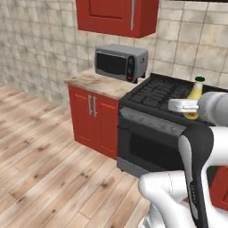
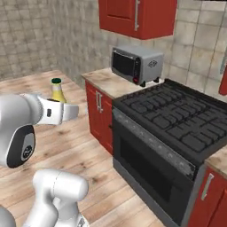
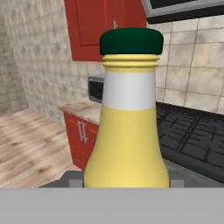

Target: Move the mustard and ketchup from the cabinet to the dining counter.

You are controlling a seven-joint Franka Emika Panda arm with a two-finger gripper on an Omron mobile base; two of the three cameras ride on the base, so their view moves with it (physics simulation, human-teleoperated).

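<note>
The claw [image 2: 66, 111] grips the small yellow green-capped squeeze bottle [image 3: 127, 131] low on its body; light, slick plastic, likely squashy.

1. Even, bright, shadowless rendered light in all views; no single source stands out
2. Soft gloss on the red cabinet [image 1: 116, 17] doors and oven front [image 2: 150, 166]
3. Low resolution; edges slightly soft; the mustard [image 3: 127, 127] close-up looks mildly blurred
</note>
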